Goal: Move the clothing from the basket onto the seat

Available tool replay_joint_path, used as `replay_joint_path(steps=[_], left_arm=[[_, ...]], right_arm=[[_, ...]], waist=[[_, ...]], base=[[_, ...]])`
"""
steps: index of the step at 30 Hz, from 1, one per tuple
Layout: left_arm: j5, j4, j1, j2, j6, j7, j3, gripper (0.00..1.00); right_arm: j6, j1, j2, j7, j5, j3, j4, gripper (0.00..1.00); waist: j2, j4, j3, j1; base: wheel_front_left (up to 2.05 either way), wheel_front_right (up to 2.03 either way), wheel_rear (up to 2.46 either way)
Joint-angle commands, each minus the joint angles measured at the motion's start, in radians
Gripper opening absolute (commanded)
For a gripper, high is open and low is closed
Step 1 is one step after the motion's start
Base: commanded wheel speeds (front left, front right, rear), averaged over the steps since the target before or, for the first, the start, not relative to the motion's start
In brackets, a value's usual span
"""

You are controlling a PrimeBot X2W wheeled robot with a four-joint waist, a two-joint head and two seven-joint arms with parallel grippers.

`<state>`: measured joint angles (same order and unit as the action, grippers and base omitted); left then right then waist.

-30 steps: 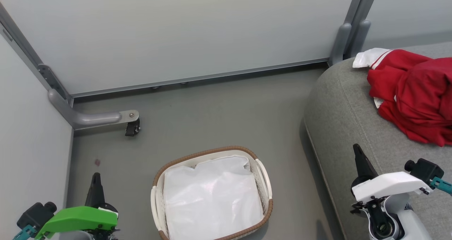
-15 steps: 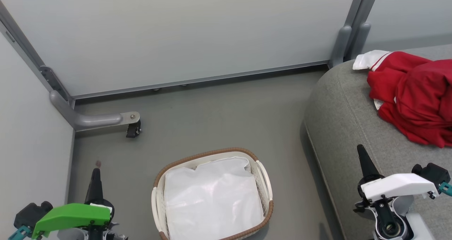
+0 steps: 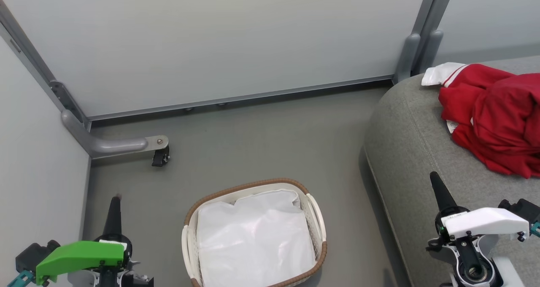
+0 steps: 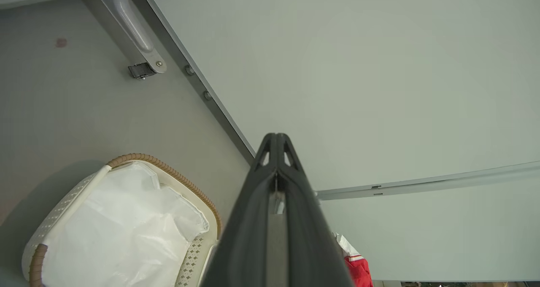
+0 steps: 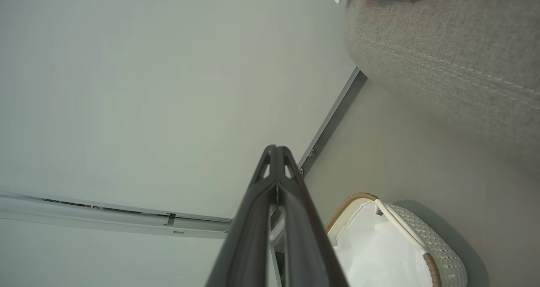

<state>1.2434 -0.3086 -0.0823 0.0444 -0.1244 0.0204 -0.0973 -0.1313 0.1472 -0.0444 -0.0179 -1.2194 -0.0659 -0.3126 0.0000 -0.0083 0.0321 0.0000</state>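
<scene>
Since a second ago the whole head view has slid a little, so the camera has tilted. Beyond that shift, both arms have drifted outward: the left gripper (image 3: 114,202) toward the left edge and the right gripper (image 3: 435,181) toward the right edge. The clothing, the basket and the seat have not changed place among themselves.

The clothing (image 3: 493,109) lies crumpled on the seat (image 3: 413,152), at its far right part. The heap's long axis runs from a white cuff at far left to a red hem at near right. It lies beyond and to the right of the right gripper, which hangs over the seat's near edge and is well apart from the cloth. The right arm is by far the nearer; the left one hangs over the floor, left of the basket.

The basket (image 3: 249,183) stands on the floor between the two arms and holds just its white liner (image 3: 253,236). Both grippers have their fingers pressed together and carry nothing.

The move looks finished, with no reach toward the clothing called for.
</scene>
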Motion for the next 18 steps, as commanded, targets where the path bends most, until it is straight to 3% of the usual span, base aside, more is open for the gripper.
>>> replay_joint_path(steps=[1,18], left_arm=[[0.025,0.012,-0.024,0.008,-0.007,0.006,-0.005,0.00],[0.168,0.035,-0.026,0.008,-0.008,0.042,-0.011,0.00]], right_arm=[[0.001,-0.010,-0.006,-0.009,-0.029,-0.007,0.013,0.00],[0.001,-0.024,-0.007,-0.046,-0.179,-0.025,0.038,0.00]], waist=[[0.0000,0.000,-0.001,0.0000],[0.0000,0.003,-0.011,0.0000]], base=[[0.00,0.00,0.00],[0.00,0.00,0.00]])
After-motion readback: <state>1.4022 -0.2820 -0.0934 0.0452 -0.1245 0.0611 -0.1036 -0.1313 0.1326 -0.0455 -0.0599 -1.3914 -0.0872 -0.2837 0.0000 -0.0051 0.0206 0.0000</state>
